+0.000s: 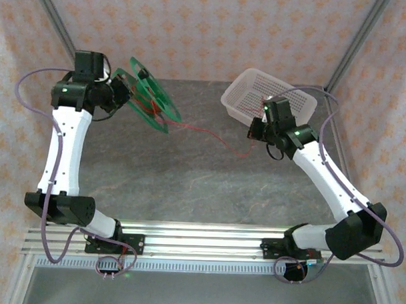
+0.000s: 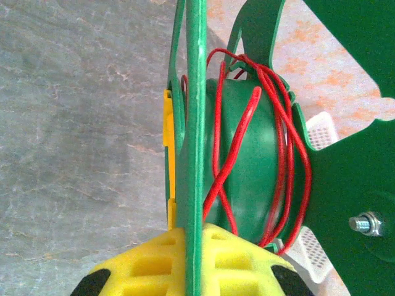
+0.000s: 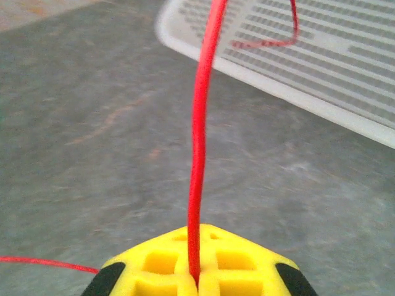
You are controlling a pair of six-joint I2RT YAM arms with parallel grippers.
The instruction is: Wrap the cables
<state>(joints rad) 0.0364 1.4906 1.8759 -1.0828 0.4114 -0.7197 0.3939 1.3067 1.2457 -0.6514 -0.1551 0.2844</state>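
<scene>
The thin red wire cable (image 1: 203, 133) has a few loose, uneven turns wound around the hub of the green plastic reel (image 1: 153, 97) at 10 o'clock held up off the table by the left gripper. From there it runs slack toward 2 o'clock, where one stretch stands upright, pinched in the right gripper (image 3: 194, 279).

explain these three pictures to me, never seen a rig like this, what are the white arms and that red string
The white left arm and right arm are robots bolted at the near edge of the table. The wide picture looks down from above; the other two come from a camera on each wrist. The left tool is shut on a green reel with red wire partly wound on it. The right tool pinches that wire's loose stretch. A white basket sits at the far right.
</scene>
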